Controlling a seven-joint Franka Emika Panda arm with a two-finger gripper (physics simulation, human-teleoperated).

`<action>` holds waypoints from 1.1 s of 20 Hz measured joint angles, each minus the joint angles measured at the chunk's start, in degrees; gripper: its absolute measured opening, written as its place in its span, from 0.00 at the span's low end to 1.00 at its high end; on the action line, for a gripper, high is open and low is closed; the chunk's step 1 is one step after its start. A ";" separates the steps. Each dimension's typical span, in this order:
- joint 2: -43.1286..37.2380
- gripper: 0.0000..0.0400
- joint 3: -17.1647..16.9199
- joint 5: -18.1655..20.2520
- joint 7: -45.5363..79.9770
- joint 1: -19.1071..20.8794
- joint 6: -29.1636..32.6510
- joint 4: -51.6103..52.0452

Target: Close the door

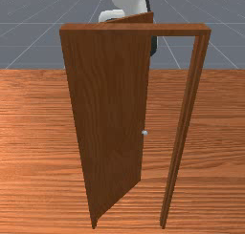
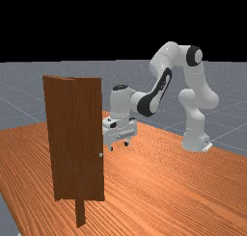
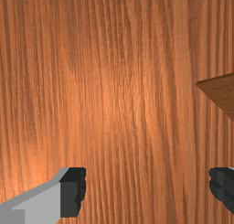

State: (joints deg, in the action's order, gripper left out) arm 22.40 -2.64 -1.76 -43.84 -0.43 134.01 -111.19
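The brown wooden door [image 1: 110, 113] stands ajar in its frame [image 1: 179, 132]. Its hinged side is at the front view's left, and the free edge is swung back toward the arm. A small pale knob [image 1: 145, 132] sits near that free edge. In the far view, my gripper [image 2: 119, 146] hangs over the table just right of the door [image 2: 77, 134], fingers pointing down, above the height of the knob [image 2: 101, 155]. Within the wrist view the gripper [image 3: 147, 189] is open, nothing between its fingers, and a corner of the door [image 3: 221, 93] shows off to one finger's side.
The frame's top bar [image 1: 177, 29] spans above the doorway, and its free post stands at the front view's right. Wooden table [image 2: 154, 182] surface extends beneath the hand and around the door. The arm's base [image 2: 195, 141] is at the far view's right.
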 joint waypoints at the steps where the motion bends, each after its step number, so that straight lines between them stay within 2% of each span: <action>1: 0.86 0.61 0.03 0.05 -0.03 0.02 -0.55 1.42; 2: 1.71 0.37 0.05 0.10 -0.05 0.03 -1.06 2.79; 3: 2.53 0.22 0.07 0.14 -0.07 0.05 -1.56 4.10; 5: 4.24 0.08 0.12 0.23 -0.11 0.09 -2.62 6.89; 6: 4.24 0.44 -0.18 -0.43 0.46 -0.23 -2.56 6.82; 7: 4.19 0.66 -0.33 -0.76 0.73 -0.39 -2.66 6.83; 8: 3.86 0.79 0.06 0.11 0.01 0.02 -1.92 6.31; 9: 3.85 0.88 0.06 0.11 0.00 0.02 -2.32 6.52; 12: 3.86 0.97 0.25 0.58 -0.41 0.26 -2.84 6.76; 14: 4.30 0.99 2.50 5.59 -4.69 2.66 -3.18 7.09; 15: 8.62 1.00 0.33 0.68 -0.71 0.39 -12.94 14.87; 16: 12.26 1.00 0.35 0.67 -0.83 0.44 -18.08 20.17; 17: 14.61 1.00 0.37 0.68 -0.87 0.47 -19.45 22.34; 18: 20.14 1.00 0.44 0.77 -0.98 0.60 -24.76 31.04; 20: 18.59 1.00 0.48 0.91 -0.76 0.59 -17.44 27.59; 21: 16.28 1.00 2.37 4.03 -3.28 2.39 -10.29 22.45; 22: 16.81 1.00 2.16 3.69 -2.98 2.21 -10.59 23.36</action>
State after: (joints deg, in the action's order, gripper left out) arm 39.21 -0.48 1.93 -46.81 1.78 123.42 -87.83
